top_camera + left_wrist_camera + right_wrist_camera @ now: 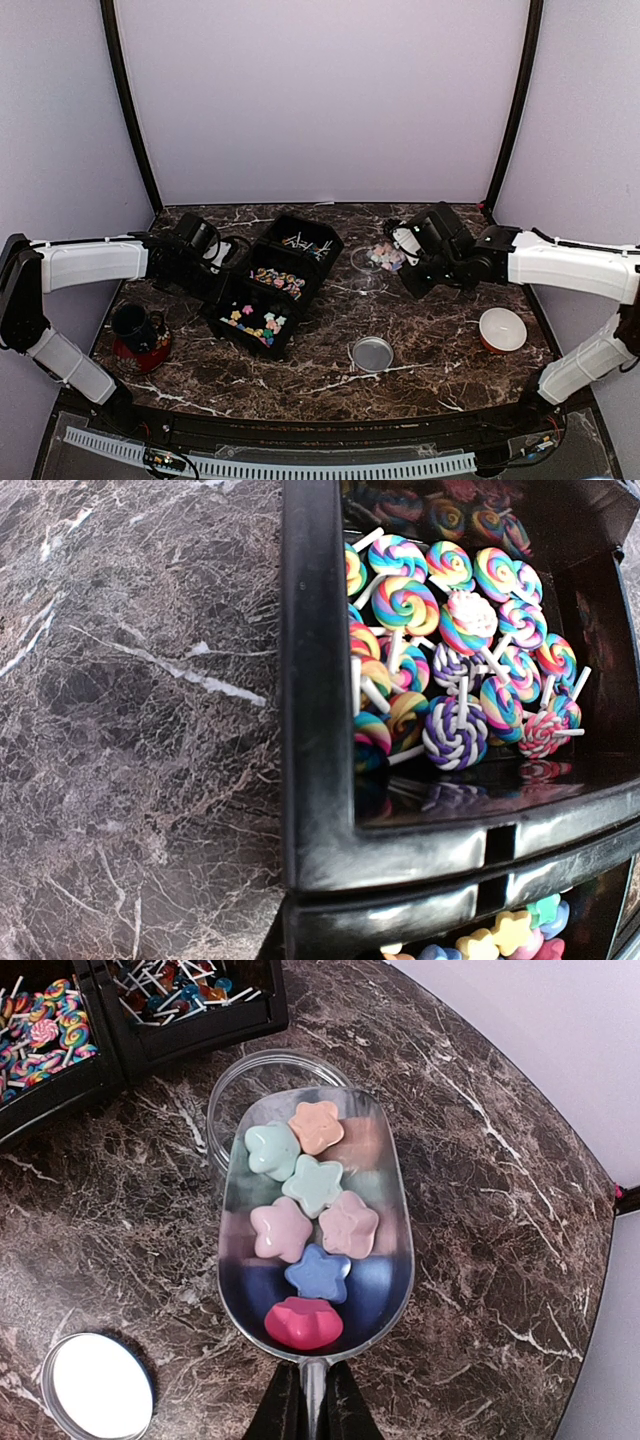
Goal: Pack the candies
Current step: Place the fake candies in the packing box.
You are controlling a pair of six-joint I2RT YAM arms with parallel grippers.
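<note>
My right gripper [313,1412] is shut on the handle of a metal scoop [385,1260]. The scoop holds several star-shaped candies [312,1185] in pink, blue, green and orange. Its tip hangs over the rim of the clear glass jar [222,1085]. In the top view the scoop [385,257] sits above the jar [362,270], held by the right gripper [410,262]. My left gripper [218,272] is at the left wall of the black tray [232,300]. Its fingers do not show in the left wrist view, which looks at the tray wall [310,730].
The tray has three compartments: stick sweets [305,245] at the far end, swirl lollipops [440,630] in the middle, star candies [255,322] nearest. The jar lid [372,353] lies in front. A white bowl [502,330] stands right, a black mug [135,325] left.
</note>
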